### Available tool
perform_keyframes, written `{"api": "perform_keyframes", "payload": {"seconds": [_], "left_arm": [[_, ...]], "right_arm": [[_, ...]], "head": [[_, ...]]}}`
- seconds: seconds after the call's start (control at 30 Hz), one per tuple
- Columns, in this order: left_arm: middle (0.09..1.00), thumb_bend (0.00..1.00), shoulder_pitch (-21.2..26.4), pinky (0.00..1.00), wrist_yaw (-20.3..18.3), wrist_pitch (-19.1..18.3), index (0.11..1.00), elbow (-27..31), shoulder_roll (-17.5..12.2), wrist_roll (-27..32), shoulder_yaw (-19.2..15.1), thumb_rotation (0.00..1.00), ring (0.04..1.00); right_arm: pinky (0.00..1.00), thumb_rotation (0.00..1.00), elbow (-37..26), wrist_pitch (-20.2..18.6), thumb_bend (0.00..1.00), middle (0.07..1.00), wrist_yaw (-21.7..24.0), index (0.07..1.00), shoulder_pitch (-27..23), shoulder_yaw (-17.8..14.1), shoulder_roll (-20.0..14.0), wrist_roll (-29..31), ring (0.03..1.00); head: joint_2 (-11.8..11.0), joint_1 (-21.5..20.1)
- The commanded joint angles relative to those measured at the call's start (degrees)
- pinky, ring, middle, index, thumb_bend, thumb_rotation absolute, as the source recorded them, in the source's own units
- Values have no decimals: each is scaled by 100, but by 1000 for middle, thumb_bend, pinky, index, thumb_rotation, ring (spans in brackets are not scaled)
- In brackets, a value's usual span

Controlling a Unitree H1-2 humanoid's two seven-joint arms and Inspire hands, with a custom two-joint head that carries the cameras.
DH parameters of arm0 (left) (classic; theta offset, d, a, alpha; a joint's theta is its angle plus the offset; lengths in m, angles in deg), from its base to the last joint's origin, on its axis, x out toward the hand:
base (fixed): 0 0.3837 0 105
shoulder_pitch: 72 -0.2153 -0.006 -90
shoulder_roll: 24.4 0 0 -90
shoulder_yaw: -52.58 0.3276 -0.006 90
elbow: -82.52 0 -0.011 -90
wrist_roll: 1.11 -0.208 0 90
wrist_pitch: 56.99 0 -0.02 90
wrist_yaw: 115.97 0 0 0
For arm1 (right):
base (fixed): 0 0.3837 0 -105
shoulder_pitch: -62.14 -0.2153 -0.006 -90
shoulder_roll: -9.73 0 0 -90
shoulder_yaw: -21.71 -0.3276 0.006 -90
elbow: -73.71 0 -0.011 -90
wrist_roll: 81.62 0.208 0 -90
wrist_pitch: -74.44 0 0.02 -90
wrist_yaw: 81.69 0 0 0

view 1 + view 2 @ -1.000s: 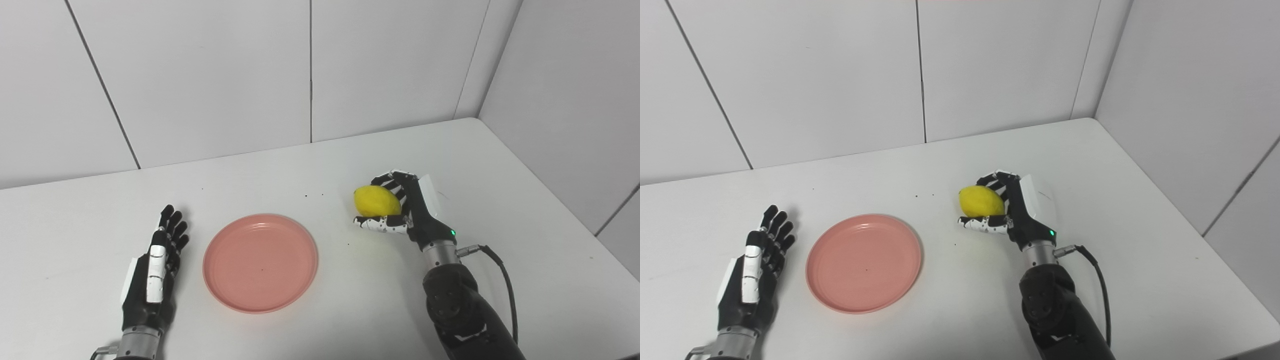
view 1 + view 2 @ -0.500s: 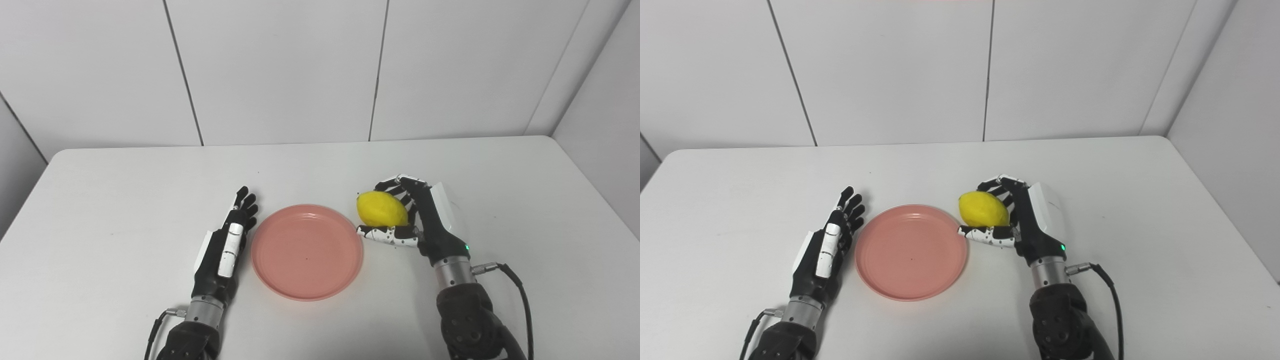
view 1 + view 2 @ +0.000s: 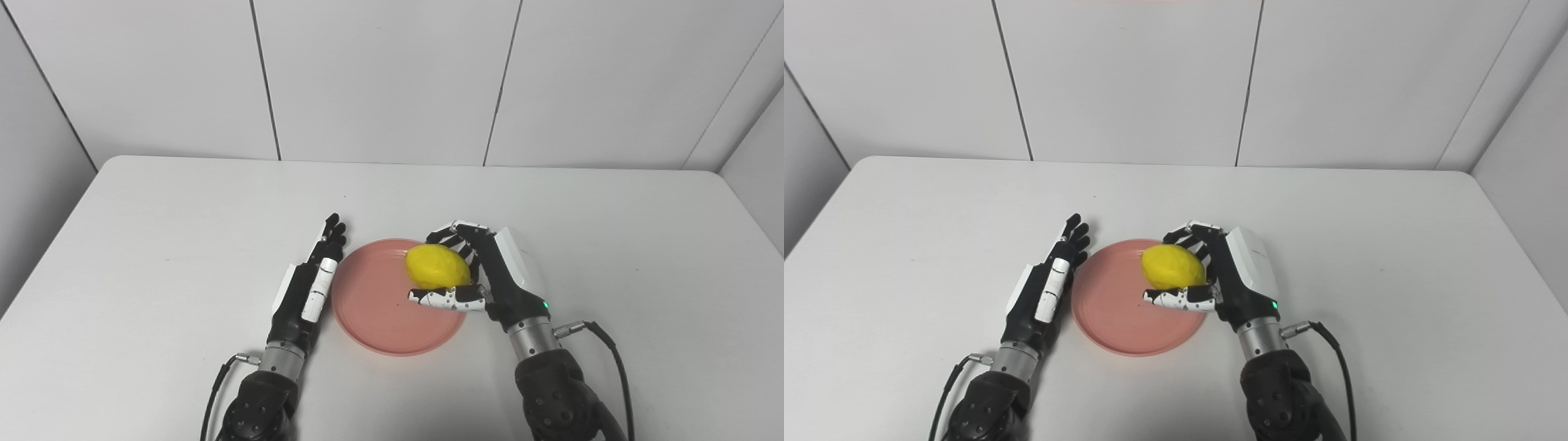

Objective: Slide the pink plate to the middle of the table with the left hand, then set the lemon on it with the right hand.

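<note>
- Table (image 3: 153, 245) is plain white with rounded corners, boxed in by white panelled walls (image 3: 380, 73) at the back and both sides.
- Pink plate (image 3: 380, 318) sits flat around the middle of the table, between the two hands.
- Right hand (image 3: 484, 278) is curled round the lemon (image 3: 438, 266), thumb underneath and fingers over the far side, holding it over the right part of the plate. Can't tell if the lemon touches the plate.
- Left hand (image 3: 309, 288) lies flat, fingers straight and close together, holding nothing, right up against the plate's left rim.
</note>
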Motion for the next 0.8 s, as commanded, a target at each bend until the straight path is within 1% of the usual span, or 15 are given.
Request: {"api": "perform_keyframes", "payload": {"seconds": [0.0, 0.13, 0.23, 0.3, 0.37, 0.43, 0.47, 0.67, 0.77], "left_arm": [[984, 714, -170, 995, 61, 63, 979, -147, 89, -10, 53, 1000, 985], [981, 706, -217, 1000, 141, 47, 977, -63, 94, -200, 104, 1000, 989], [984, 698, -221, 1000, 173, -36, 972, -15, 108, -223, 115, 1000, 997], [985, 710, -213, 1000, 202, -68, 971, -30, 130, -203, 107, 1000, 991], [986, 714, -209, 1000, 219, -55, 972, -49, 145, -192, 98, 1000, 990], [988, 712, -222, 1000, 216, -25, 974, -31, 127, -212, 116, 1000, 995], [989, 711, -222, 1000, 223, -17, 975, -25, 123, -230, 125, 1000, 998], [991, 708, -208, 996, 248, -2, 980, -55, 140, -203, 103, 1000, 995], [990, 717, -215, 1000, 284, 28, 981, -60, 126, -246, 96, 1000, 995]], "right_arm": [[160, 0, -23, 286, 522, 472, 45, 489, -303, 71, 60, -98, 234], [161, 0, 128, 229, 522, 471, 160, 489, -446, 219, 114, -187, 231], [140, 0, 303, 329, 524, 470, 154, 488, -533, 300, 142, -221, 201], [138, 0, 467, 394, 524, 471, 144, 488, -601, 369, 141, -278, 207], [155, 0, 591, 389, 524, 473, 152, 489, -651, 434, 137, -350, 235], [182, 0, 739, 401, 524, 475, 114, 489, -690, 512, 130, -468, 267], [193, 0, 820, 468, 524, 476, 74, 489, -714, 552, 116, -516, 278], [174, 0, 1273, 690, 524, 472, -55, 489, -806, 652, 124, -668, 242], [180, 0, 1439, 721, 523, 473, -116, 490, -818, 665, 128, -717, 250]], "head": [[2, 10], [13, 15], [37, 36], [36, 38], [25, 18], [36, -11], [30, -23], [19, -74], [8, -128]]}}
